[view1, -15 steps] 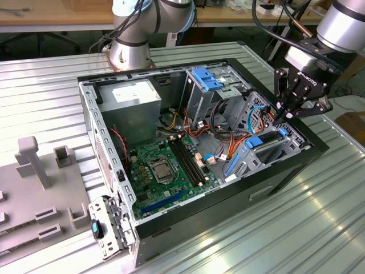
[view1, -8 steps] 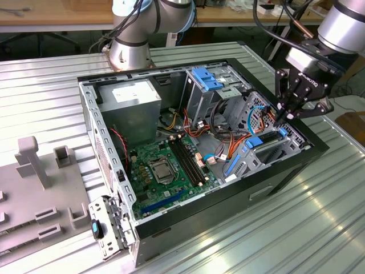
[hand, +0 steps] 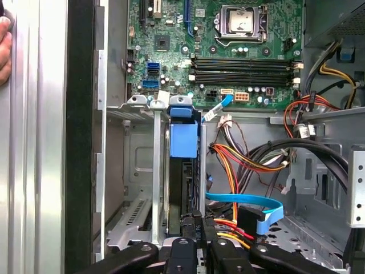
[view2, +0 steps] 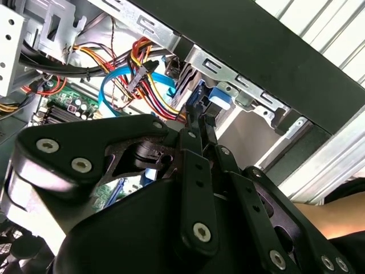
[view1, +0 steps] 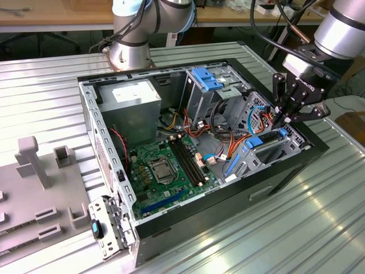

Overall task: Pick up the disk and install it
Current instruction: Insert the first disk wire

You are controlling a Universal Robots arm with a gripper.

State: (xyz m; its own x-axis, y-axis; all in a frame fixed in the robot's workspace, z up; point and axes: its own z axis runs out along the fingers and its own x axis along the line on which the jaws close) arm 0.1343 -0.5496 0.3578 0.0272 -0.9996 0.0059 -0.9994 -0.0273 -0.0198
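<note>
Sitting on the ribbed metal table (view1: 319, 228) at the exterior view's left, a grey plastic fixture tray (view1: 34, 188) is flanking the open black computer case (view1: 239, 197). Inside the case, a grey power-supply box (view1: 134, 100), a green motherboard (view1: 165, 165) and tangled red, yellow and orange cables (view1: 197, 128) are lying, and a wide blue plastic latch (view1: 206, 77) is topping the metal bays. Toward the right, the black gripper (view1: 282, 121) is hanging down into the metal drive cage (view1: 268, 153).

The first wrist view is showing what the arm is screening there. The silver-grey disk with bright blue rails (hand: 183, 140) is standing on edge inside that cage, between metal guides. The jaws are drawn narrow, nearly together, at the disk's near end, not around it. A flat blue data cable (hand: 245, 202) is looping just beside them. A person's hand (hand: 4, 48) is showing on the table outside the case wall.
</note>
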